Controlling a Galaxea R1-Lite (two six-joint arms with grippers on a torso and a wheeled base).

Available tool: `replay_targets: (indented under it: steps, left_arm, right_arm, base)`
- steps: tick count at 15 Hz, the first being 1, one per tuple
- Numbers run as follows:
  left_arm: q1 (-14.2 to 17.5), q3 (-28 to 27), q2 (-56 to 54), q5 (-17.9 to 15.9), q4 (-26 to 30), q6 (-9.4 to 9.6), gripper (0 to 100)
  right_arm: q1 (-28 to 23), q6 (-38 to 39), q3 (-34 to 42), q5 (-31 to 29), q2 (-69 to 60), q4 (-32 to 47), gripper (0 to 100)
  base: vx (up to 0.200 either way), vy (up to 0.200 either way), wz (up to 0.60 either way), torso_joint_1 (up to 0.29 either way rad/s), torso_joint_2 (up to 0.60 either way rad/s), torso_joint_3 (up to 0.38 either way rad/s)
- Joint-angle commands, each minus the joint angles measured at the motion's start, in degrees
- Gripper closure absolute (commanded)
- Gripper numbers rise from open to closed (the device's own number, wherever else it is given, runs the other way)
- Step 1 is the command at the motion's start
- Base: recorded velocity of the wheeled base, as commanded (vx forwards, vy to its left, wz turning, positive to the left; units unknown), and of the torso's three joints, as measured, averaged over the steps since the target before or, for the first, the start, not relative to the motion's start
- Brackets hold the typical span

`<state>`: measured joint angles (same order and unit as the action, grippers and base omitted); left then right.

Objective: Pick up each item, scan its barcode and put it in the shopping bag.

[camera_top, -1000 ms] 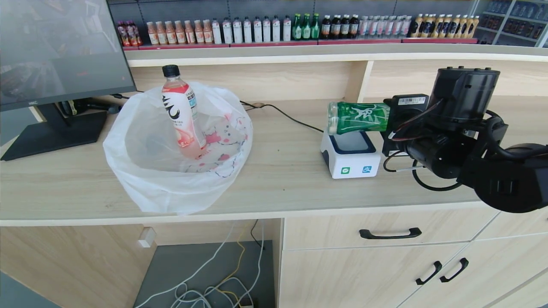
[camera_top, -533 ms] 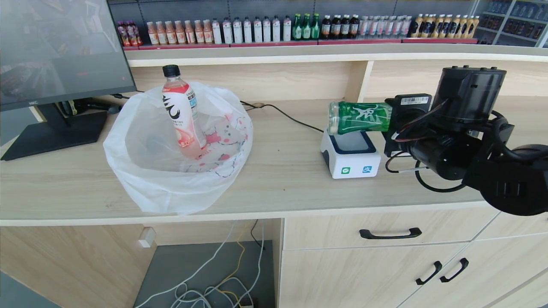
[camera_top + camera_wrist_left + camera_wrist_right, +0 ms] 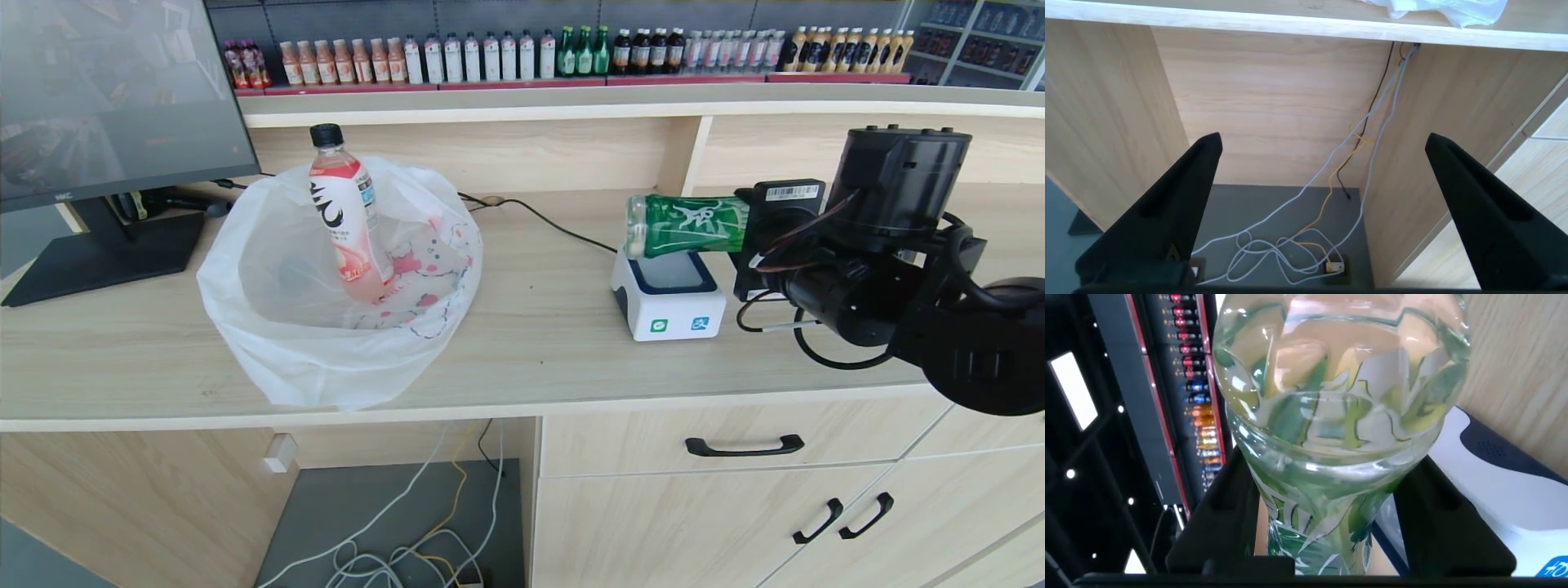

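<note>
**Green bottle held over checkout scanner**

The right pincer [image 3: 741, 227] is clamped on a clear, ribbed plastic green bottle [image 3: 684, 224]. It holds the bottle on its side just above the dark glass top of a boxy white scanner [image 3: 668, 296] near the right end of the worktop [image 3: 531, 343].

Toward the left end sits one shopping bag [image 3: 269, 327] of thin, crinkled, translucent white plastic with its mouth open. One pink bottle [image 3: 347, 220] with a black cap leans inside it. That makes two bottles in play, one bag and one scanner.

The left pincer [image 3: 1323, 147] hangs below the worktop's front edge, its two black fingers spread wide and holding nothing, facing loose cables [image 3: 1315, 237] in a recess.

The worktop is pale wood-grain laminate. A dark monitor [image 3: 114, 90] stands at its rear left corner and three black drawer handles [image 3: 744, 446] sit below. A shop shelf [image 3: 571, 80] lined with bottled drinks runs behind.
</note>
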<state>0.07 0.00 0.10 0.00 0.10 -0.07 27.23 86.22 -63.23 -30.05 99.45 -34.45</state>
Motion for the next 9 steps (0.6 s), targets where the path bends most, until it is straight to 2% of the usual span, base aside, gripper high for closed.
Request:
replay_targets:
  steps: [1,9]
  left_arm:
    - [0.01,0.0,-0.01,0.0,-0.01,-0.01,0]
    - [0.01,0.0,-0.01,0.0,-0.01,-0.01,0]
  right_arm:
    - [0.19,0.0,0.04,-0.01,-0.13,0.0,100]
    - [0.19,-0.79,0.13,-0.01,-0.66,0.09,100]
  base:
    - [0.0,0.0,0.0,0.0,0.0,0.0]
    - [0.0,0.0,0.0,0.0,0.0,0.0]
